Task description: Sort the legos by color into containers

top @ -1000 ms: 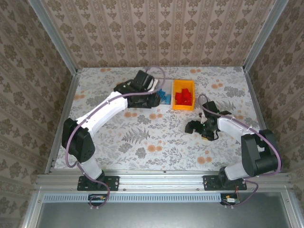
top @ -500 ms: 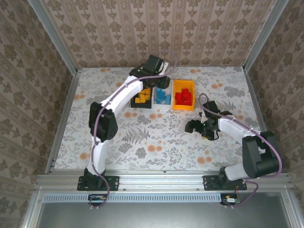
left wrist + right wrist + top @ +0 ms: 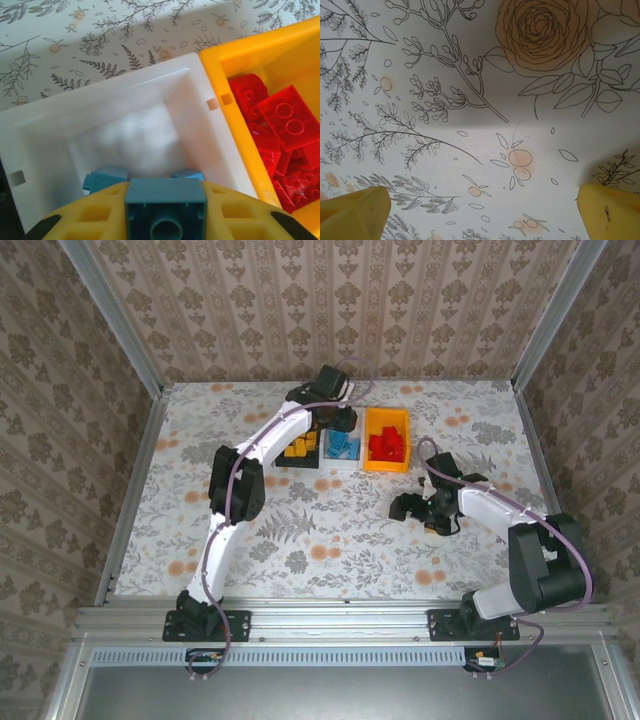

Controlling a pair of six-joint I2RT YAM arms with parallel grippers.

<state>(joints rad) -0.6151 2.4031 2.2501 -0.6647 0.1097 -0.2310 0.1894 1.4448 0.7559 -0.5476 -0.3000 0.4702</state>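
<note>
My left gripper (image 3: 166, 216) is shut on a light blue lego (image 3: 166, 207), which hangs over the white container (image 3: 192, 95). Several more light blue legos (image 3: 104, 178) lie inside that bin. The top view has this gripper (image 3: 343, 420) above the white container (image 3: 343, 466), which sits between the black container (image 3: 297, 466) with orange-yellow legos (image 3: 297, 448) and the orange-yellow container (image 3: 368, 440) with red legos (image 3: 387, 445). Over bare table at the right, my right gripper (image 3: 415, 508) stands open, its yellow fingertips (image 3: 355, 210) far apart with nothing between them.
The three bins stand side by side at the back middle of the floral table (image 3: 330, 530). Papered walls and metal posts (image 3: 135, 350) close in the back and sides. In the left wrist view the orange-yellow bin's wall (image 3: 235, 55) touches the white bin's right side.
My left arm has swung from over the black bin toward the back and right, and now holds the blue lego over the white bin. The right arm has not moved.
</note>
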